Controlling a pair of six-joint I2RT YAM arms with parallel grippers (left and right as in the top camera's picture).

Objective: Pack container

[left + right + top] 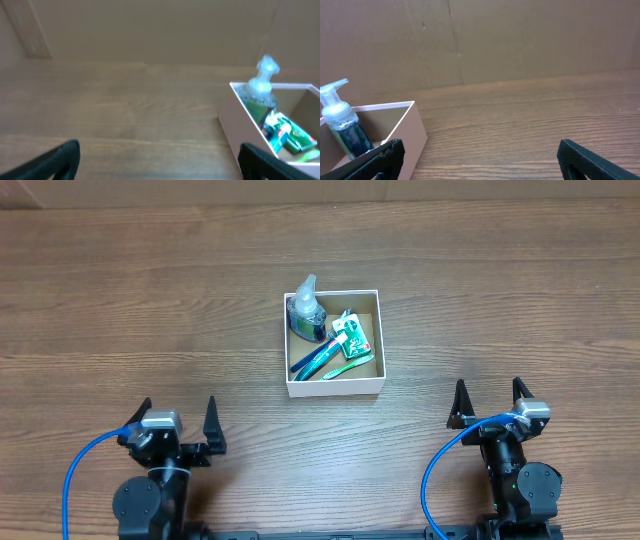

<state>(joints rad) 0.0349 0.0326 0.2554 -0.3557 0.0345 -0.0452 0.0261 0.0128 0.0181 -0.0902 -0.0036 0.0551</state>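
The container point(334, 388), a small square box with white walls and a brown floor, stands at the table's middle. In it stand a clear soap bottle point(304, 308), a blue toothbrush point(316, 357), a green toothbrush point(349, 366) and a green and white toothpaste box point(352, 333). The box also shows in the left wrist view point(237, 125) and in the right wrist view point(412, 131). My left gripper point(178, 422) is open and empty at the front left. My right gripper point(489, 402) is open and empty at the front right.
A brown cardboard wall point(520, 40) runs along the far edge of the wooden table point(120, 310). Blue cables point(75, 470) loop beside each arm base at the front edge.
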